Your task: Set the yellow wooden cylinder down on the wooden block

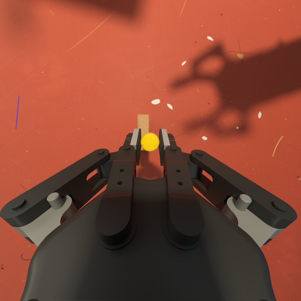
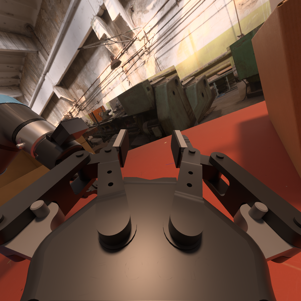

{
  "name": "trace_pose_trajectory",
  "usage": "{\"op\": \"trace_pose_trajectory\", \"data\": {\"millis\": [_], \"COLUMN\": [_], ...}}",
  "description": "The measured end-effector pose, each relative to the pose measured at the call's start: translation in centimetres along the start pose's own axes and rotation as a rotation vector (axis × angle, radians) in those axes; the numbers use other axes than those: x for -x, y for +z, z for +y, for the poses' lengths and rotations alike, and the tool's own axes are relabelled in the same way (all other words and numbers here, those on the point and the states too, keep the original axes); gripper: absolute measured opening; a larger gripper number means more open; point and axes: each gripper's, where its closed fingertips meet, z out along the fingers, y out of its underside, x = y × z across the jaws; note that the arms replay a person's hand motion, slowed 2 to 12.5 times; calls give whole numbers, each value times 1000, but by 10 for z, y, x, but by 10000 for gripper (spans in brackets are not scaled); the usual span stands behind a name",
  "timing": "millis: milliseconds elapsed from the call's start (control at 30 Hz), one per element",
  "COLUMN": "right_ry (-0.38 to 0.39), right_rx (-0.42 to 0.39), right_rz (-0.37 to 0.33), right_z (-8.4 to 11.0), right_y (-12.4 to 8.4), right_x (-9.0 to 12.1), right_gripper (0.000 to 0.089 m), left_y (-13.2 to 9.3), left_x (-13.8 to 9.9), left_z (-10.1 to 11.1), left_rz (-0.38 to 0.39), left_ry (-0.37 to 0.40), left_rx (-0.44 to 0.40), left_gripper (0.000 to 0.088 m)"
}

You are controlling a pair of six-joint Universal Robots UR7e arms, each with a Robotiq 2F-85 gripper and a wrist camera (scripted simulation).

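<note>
In the left wrist view I look straight down at a red table (image 1: 81, 81). My left gripper (image 1: 150, 132) is shut on the yellow wooden cylinder (image 1: 149, 142), seen end-on and upright between the two pads. A small light wooden block (image 1: 143, 122) lies flat on the table under it. The cylinder overlaps the block's near right part and hides it. How high the cylinder is above the block I cannot tell. My right gripper (image 2: 149, 146) is open and empty, low over the table (image 2: 211, 146), pointing toward the table's far edge.
A large wooden box (image 2: 285, 81) stands close on the right of the right gripper. The other arm's wrist (image 2: 40, 130) and a yellow-orange surface (image 2: 16, 175) are on its left. White flecks and a gripper shadow (image 1: 228, 91) mark the table.
</note>
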Motion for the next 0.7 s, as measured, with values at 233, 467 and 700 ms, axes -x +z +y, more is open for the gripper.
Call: {"op": "trace_pose_trajectory", "data": {"millis": [233,467,700], "right_ry": [-2,-5,-6], "right_rx": [1,15,28], "right_rz": [-1,-2,-2], "right_z": [0,3,5], "right_y": [0,1,2], "right_x": [1,1,0], "right_gripper": [468,467,466], "left_y": [1,3,4], "left_x": [0,2,3], "left_z": [-1,0,1], "left_rz": [9,7,6], "left_ry": [-3,-2,2], "left_rx": [5,15,27], "left_gripper": [199,199,199]}}
